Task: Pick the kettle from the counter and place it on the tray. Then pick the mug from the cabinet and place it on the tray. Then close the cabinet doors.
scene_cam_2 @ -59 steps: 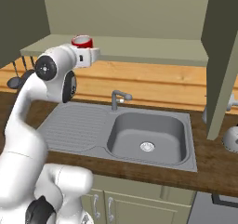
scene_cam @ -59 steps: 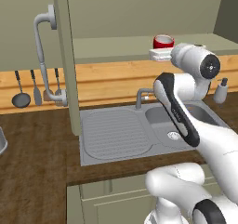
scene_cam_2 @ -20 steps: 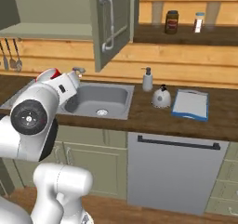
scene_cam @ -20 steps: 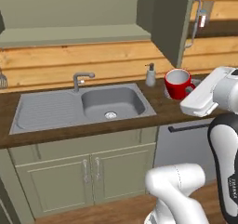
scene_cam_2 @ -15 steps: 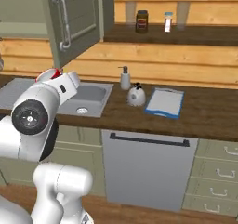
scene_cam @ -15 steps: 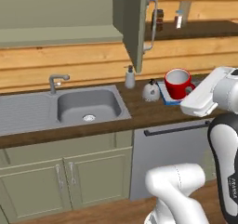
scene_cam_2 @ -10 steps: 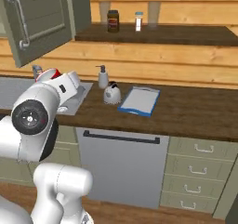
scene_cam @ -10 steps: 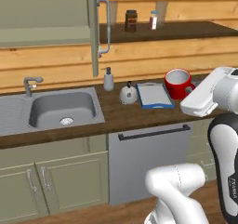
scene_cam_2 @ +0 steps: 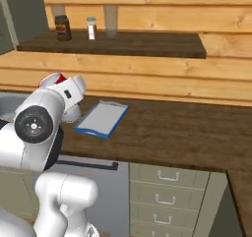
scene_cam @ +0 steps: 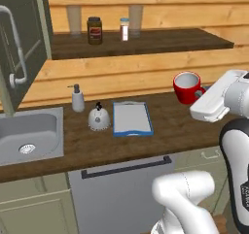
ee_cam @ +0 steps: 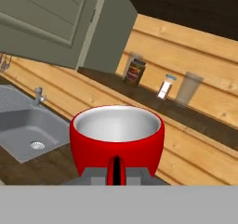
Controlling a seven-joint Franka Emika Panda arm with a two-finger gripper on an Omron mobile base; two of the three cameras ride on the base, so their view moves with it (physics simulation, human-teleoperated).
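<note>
Gripper [ee_cam: 116,174] nearest, clenched on the handle of the red mug [scene_cam: 186,86], holding it upright in the air for carrying. Beyond, on the counter [scene_cam: 165,126], the tray [scene_cam: 131,117] lies bare; the kettle [scene_cam: 98,118] stands just beside it, not on it.

place: kitchen | evidence: sink [scene_cam: 30,140], wood counter [scene_cam: 165,126], wall shelf [scene_cam: 146,41] with jars, drawers [scene_cam_2: 165,192]

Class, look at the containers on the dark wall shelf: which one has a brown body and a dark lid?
The jar at the left of the shelf: brown with a dark lid. The small bottle beside it is white with a blue cap, and the two glasses are clear.
</note>
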